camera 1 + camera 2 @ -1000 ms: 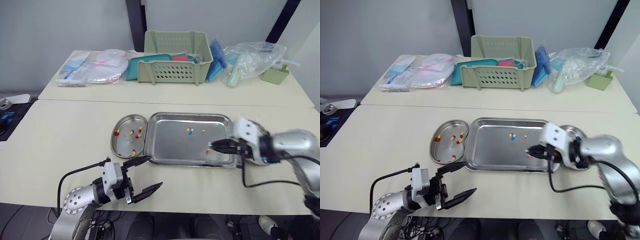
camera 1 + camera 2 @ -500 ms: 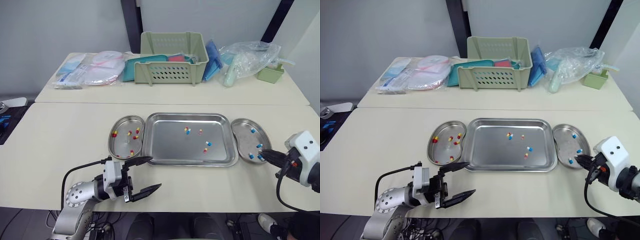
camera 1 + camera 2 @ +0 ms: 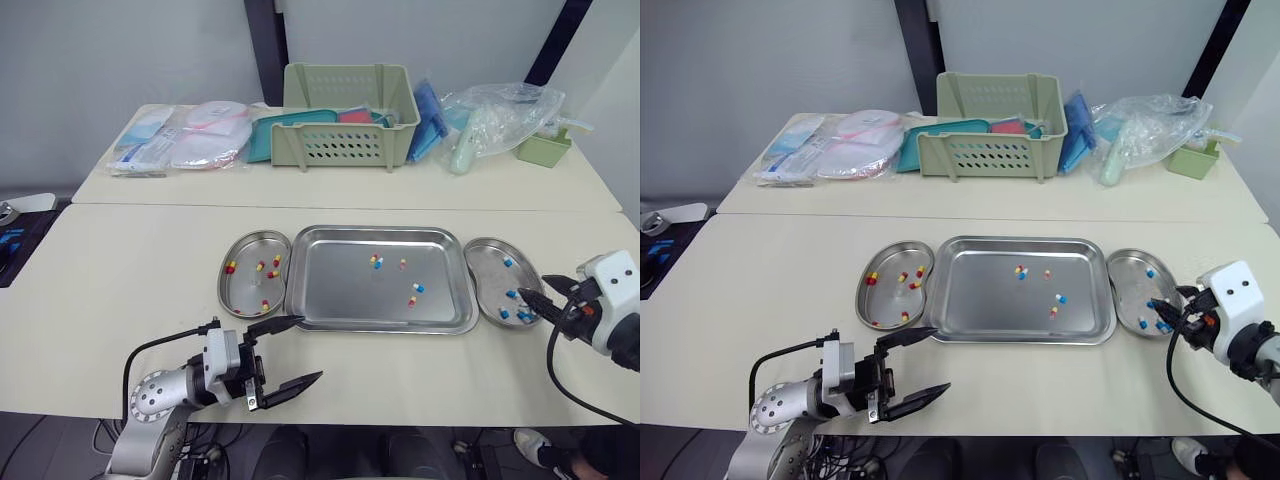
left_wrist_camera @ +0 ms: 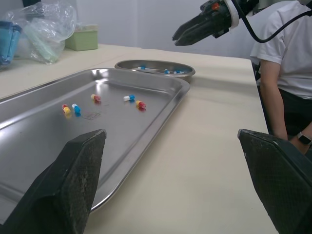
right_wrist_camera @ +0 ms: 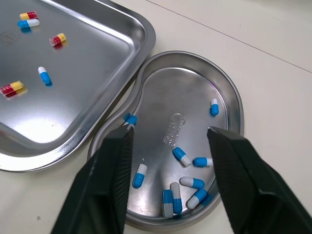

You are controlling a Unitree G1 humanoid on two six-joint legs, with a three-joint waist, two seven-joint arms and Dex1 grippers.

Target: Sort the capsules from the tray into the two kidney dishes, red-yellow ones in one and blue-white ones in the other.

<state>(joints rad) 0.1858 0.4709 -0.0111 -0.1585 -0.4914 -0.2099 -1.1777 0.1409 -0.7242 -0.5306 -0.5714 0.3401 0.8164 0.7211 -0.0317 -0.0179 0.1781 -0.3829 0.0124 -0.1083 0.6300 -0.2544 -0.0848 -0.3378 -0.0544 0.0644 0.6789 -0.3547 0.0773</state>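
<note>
Leftmost, the left claw is hanging wide open with nothing in it, just inside the near edge of the cream table. Right beyond its fingertips, the left kidney dish is holding the red-yellow capsules, and it's sitting tight against the steel tray. In the tray a few mixed capsules are lying scattered. The right kidney dish is touching the tray's other end, with blue-white capsules piling up directly under the right claw. That one is hovering over the dish, its fingers spread apart and gripping nothing. Behind, a second table is carrying packets, a green basket, a plastic bag and a small green box, all against a grey wall. A person in a white shirt is sitting by the right claw.
</note>
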